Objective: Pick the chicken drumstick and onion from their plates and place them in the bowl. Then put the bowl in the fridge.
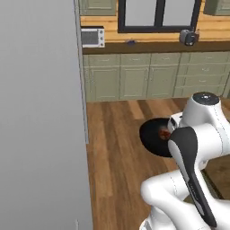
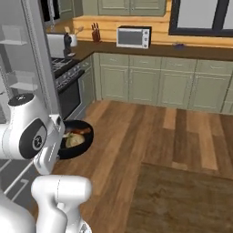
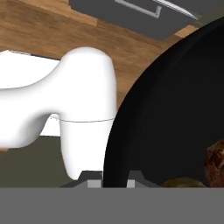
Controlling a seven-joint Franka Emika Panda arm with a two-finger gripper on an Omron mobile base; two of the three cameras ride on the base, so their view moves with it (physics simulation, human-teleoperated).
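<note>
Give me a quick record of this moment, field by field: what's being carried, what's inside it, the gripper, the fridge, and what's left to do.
carried: black bowl, held up above the wooden floor
contents: chicken drumstick and onion, both inside the bowl
gripper: shut on the bowl's rim
fridge: open, its door fills the left of the left base view, shelves seen in the right base view
background: microwave on the counter
left to do: set the bowl in the fridge
</note>
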